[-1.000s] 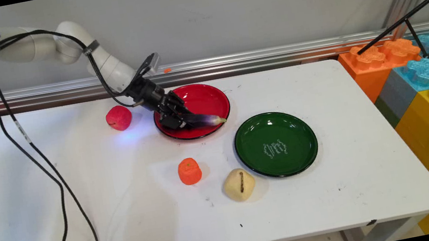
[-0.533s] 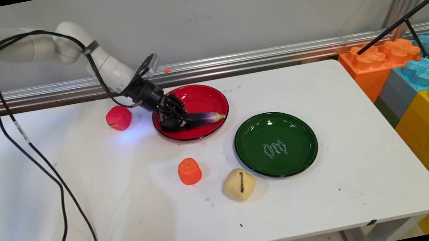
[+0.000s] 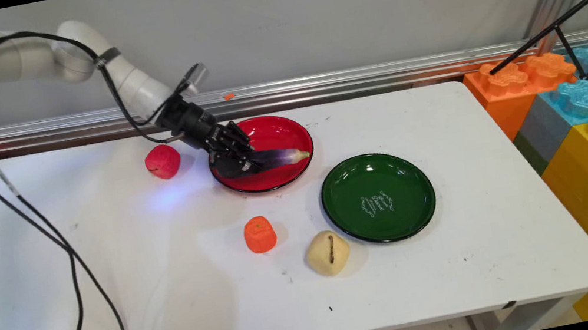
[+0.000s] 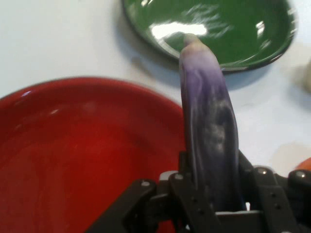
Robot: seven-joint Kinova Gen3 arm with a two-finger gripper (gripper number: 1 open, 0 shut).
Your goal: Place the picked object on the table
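Over the red plate: gripper (image 3: 244,165) with fingers closed around one end of a purple eggplant (image 3: 282,158).
Eggplant: pale tip pointing toward the green plate (image 3: 378,197), held just above the red plate (image 3: 276,129).
Nearby: red fruit (image 3: 162,161) to the plate's left; orange fruit (image 3: 259,234) and yellow fruit (image 3: 328,252) on the near tabletop.
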